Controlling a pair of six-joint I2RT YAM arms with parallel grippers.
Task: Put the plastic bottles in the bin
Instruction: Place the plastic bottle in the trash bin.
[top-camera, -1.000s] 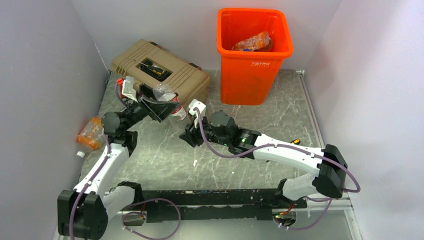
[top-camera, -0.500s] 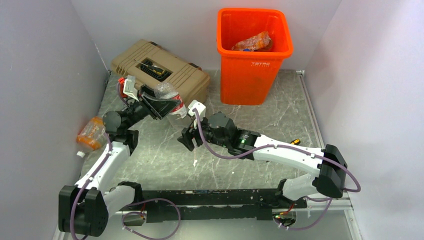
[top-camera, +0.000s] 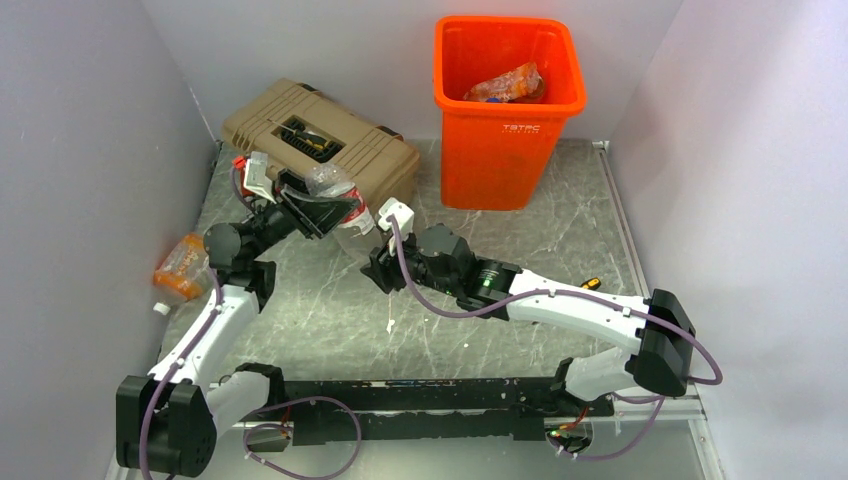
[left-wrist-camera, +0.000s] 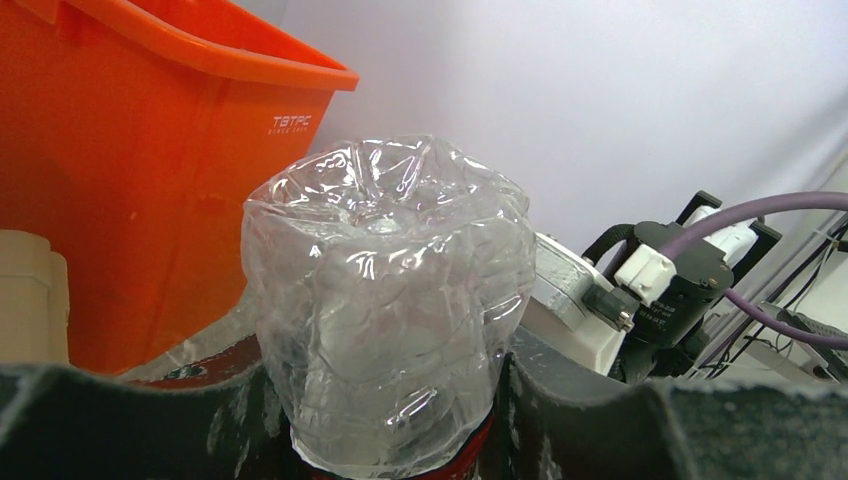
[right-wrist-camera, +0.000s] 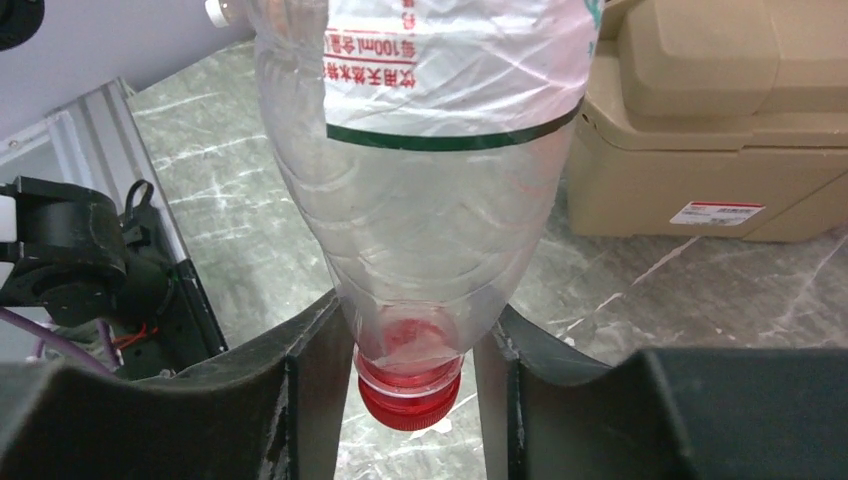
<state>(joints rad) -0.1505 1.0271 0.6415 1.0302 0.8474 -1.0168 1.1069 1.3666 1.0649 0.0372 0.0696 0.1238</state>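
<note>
My left gripper (top-camera: 325, 205) is shut on the lower body of a clear crumpled plastic bottle (top-camera: 345, 215) and holds it in the air in front of the toolbox. Its base faces the left wrist camera (left-wrist-camera: 385, 300), pinched between the jaws (left-wrist-camera: 385, 440). My right gripper (top-camera: 378, 262) is open, with its fingers (right-wrist-camera: 310, 400) on either side of the bottle's shoulder and red cap (right-wrist-camera: 408, 400). The orange bin (top-camera: 508, 140) stands at the back with an orange bottle (top-camera: 505, 83) inside. Another orange bottle (top-camera: 180, 268) lies by the left wall.
The tan toolbox (top-camera: 310, 135) sits at the back left, right behind the held bottle, and also shows in the right wrist view (right-wrist-camera: 700, 120). A small white scrap (top-camera: 388, 325) and a small yellow item (top-camera: 592, 283) lie on the marble floor. Walls enclose three sides.
My right gripper slid slightly left and down, then came back up to the bottle's neck. My left gripper closed on the bottle and now holds it.
</note>
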